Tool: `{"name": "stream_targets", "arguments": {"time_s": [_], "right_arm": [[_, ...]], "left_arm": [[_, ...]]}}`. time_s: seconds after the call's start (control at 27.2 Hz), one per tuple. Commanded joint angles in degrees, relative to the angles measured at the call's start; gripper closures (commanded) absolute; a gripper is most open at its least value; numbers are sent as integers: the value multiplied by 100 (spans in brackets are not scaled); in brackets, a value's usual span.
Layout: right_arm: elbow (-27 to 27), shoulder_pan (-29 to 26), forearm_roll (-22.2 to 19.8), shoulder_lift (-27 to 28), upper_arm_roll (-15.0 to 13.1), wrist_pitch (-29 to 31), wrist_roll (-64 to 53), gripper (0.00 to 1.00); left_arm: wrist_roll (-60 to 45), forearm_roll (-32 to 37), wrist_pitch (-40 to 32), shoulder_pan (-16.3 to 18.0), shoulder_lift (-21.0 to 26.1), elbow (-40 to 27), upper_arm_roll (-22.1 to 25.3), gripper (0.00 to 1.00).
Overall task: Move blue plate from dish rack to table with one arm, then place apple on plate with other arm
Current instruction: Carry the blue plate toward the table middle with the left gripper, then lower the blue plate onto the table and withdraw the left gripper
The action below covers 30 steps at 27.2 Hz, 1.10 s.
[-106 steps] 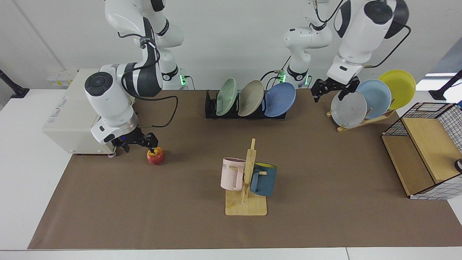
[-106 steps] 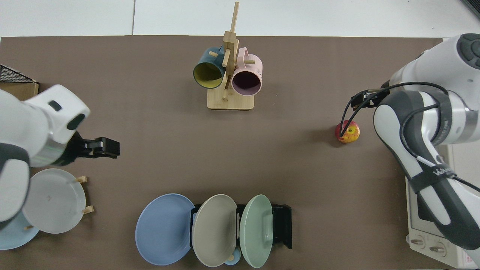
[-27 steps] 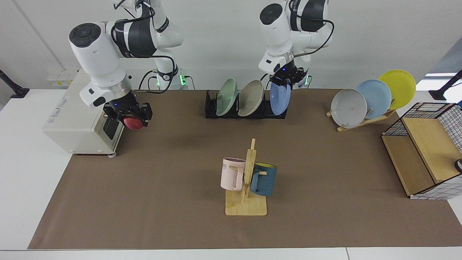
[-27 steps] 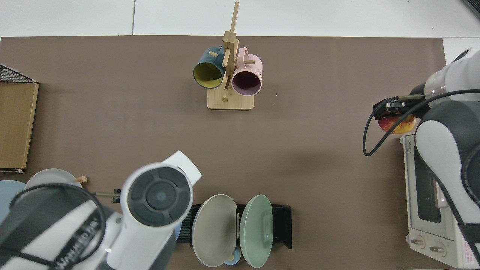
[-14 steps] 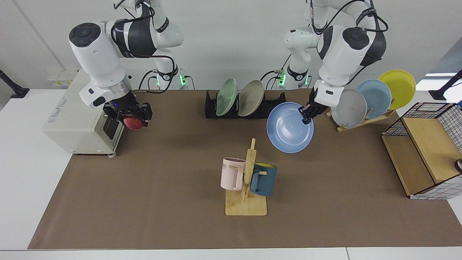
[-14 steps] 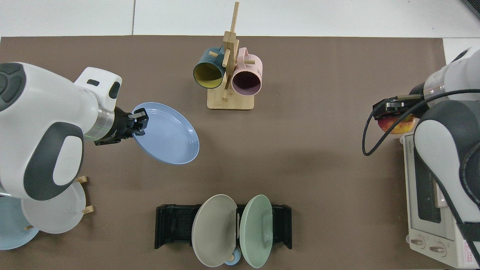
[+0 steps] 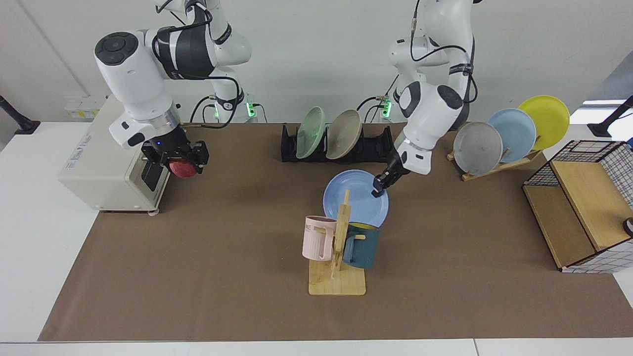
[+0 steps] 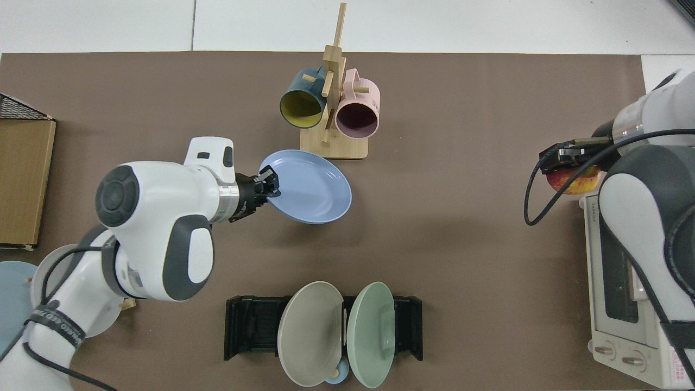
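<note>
Plate (image 7: 352, 195) rim pinched in left end effector (image 7: 379, 189).

In the facing view the mug tree (image 7: 341, 237) covers the lower edge of the plate (image 7: 353, 195) held by the left gripper (image 7: 378, 190). Between the fingers of the right gripper (image 7: 180, 160), the apple (image 7: 182, 168) shows only partly. The top view's edge cuts off both arms.

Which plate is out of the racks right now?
The blue plate, gripped at its rim by the left gripper near the mug tree. The other plates all stand in racks.
</note>
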Motion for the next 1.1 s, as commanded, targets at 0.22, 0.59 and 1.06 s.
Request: {"name": "stream_targets", "arguments": {"time_s": [0.22,0.59,1.06], "right_arm": [[10,-64,-43,-15,58,-112,100,100],[1,-37,-43,-32,58,-112,100,100],[1,235,-43,-41,58,-130,100,100]], "left_arm": [[-81,-344,323,-672,-114,-438,57,100],[-46,-300,447,-770,-79,-596,65,100],[402,-247,394,-690,-44,-605,118,40]]}}
